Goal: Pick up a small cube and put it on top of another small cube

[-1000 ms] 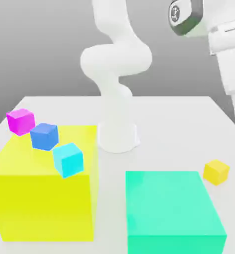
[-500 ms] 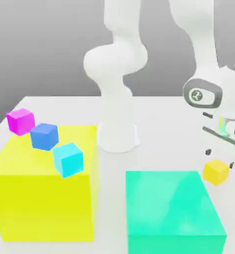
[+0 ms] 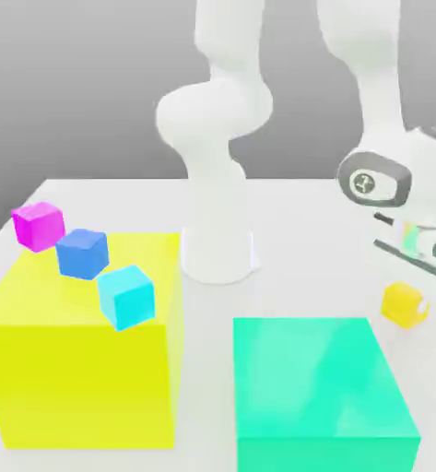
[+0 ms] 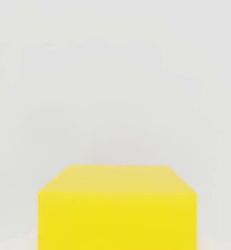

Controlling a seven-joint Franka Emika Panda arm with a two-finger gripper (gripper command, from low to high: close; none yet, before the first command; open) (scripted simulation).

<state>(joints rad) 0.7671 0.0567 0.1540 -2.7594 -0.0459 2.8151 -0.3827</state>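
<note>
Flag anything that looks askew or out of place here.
Nothing is spilled or damaged. The cyan cube sits at the big yellow block's top edge, turned differently from the blue cube and magenta cube.

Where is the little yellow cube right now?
The small plain yellow cube is at the exterior view's right, just above the white table, just beyond the big green block's far right corner and held in the robot's gripper.
</note>
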